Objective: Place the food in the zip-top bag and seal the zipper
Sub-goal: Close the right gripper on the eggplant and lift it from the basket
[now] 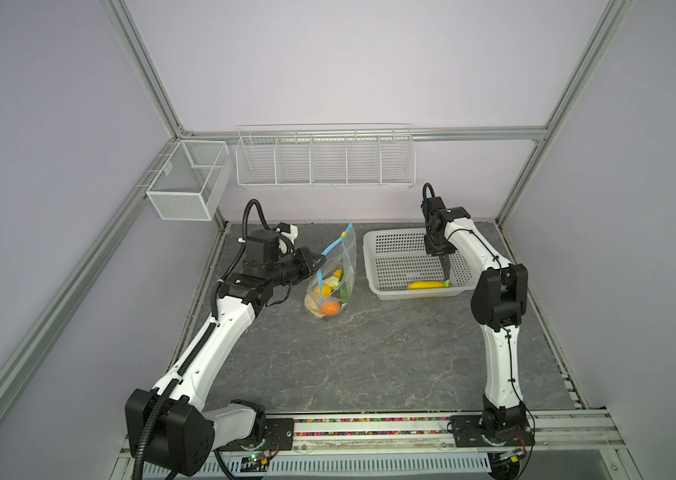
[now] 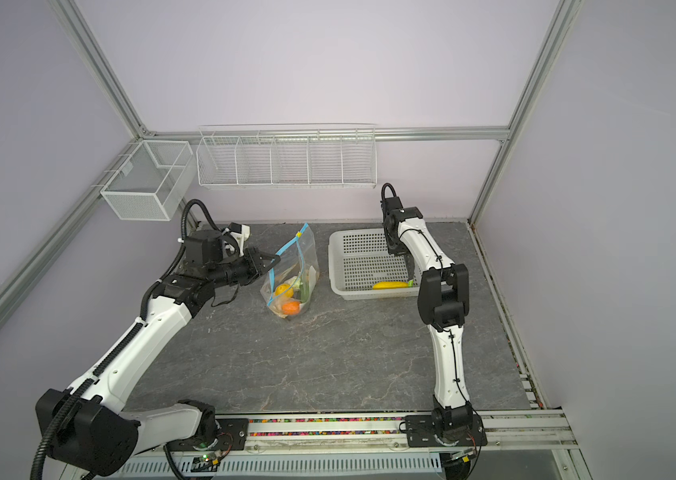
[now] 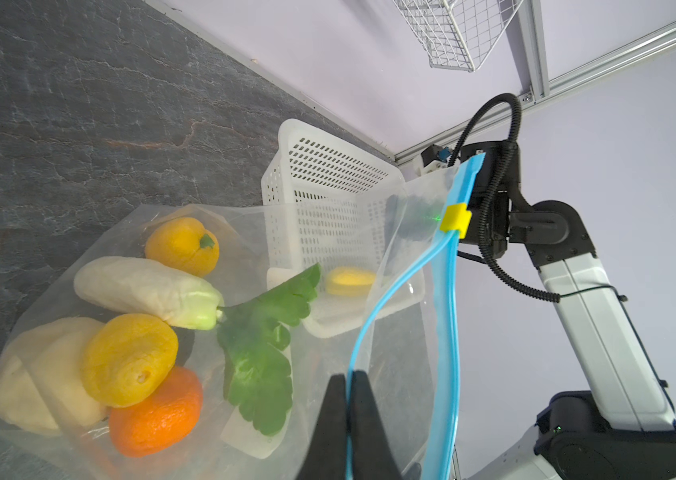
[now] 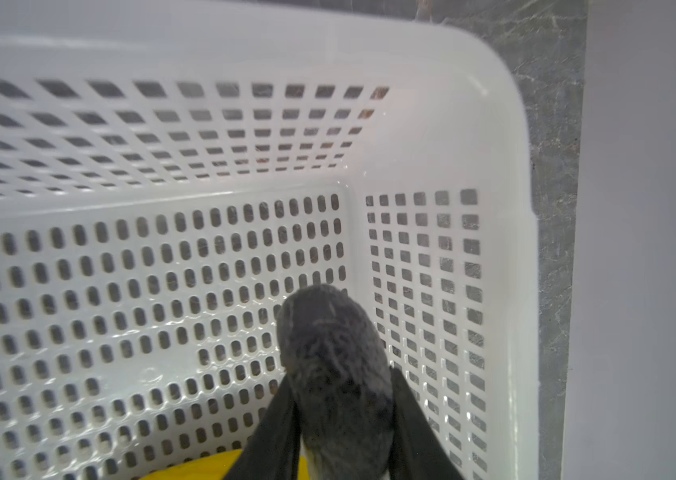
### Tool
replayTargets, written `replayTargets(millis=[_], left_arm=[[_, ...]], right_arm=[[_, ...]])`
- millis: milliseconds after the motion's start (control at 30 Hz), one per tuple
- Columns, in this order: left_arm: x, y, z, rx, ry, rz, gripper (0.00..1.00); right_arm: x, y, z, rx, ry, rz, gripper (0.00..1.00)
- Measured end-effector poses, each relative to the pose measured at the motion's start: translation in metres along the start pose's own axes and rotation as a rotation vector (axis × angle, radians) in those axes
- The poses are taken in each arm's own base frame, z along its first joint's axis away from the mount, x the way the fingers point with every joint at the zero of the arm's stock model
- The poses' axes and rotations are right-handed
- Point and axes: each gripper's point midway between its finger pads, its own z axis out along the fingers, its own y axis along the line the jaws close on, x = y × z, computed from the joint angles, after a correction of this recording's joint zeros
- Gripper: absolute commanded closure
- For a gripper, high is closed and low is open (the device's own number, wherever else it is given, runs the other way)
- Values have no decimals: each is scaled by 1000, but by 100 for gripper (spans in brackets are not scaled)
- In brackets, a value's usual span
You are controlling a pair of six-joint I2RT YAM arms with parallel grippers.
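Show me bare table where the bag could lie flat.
The table in front of the bag and basket is bare across its width. The back half is crowded: bag and basket sit there with only a narrow gap between them.

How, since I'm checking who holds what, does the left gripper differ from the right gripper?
The left gripper is pinched shut on the bag's blue zipper; the right gripper stands wider, around a dark food piece. The left gripper is at the bag; the right gripper is over the basket. Both hold something.
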Motion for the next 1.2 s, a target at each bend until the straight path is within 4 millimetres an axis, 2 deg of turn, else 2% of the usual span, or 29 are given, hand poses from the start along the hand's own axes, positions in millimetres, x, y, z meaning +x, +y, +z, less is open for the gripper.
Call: replayTargets(millis=[133,400,500,600,833,1000,1200], left_arm=[[0,0,0,-1,1,-1,100],[1,1,1,-2,3,-2,100],[1,2,2,-4,5,-4,100],[0,2,3,-7,8,-6,100],[-2,3,5,-13,12,-14,100],[-8,-3,4,-5,1,-6,100],[-13,-9,2,5,-10,-1,100]], right_arm=[[-7,1,-15,-44,-45,33,76],[2,17,-8,-131,-57,71,75],[1,22,-15,-171,-83,100,75],[-5,23,-35,-206,-147,130,75],[-19,25,-105,-279,-340,166,75],[-24,33,-128,-304,-410,166,75],[-8,55,-147,-355,-462,127,74]])
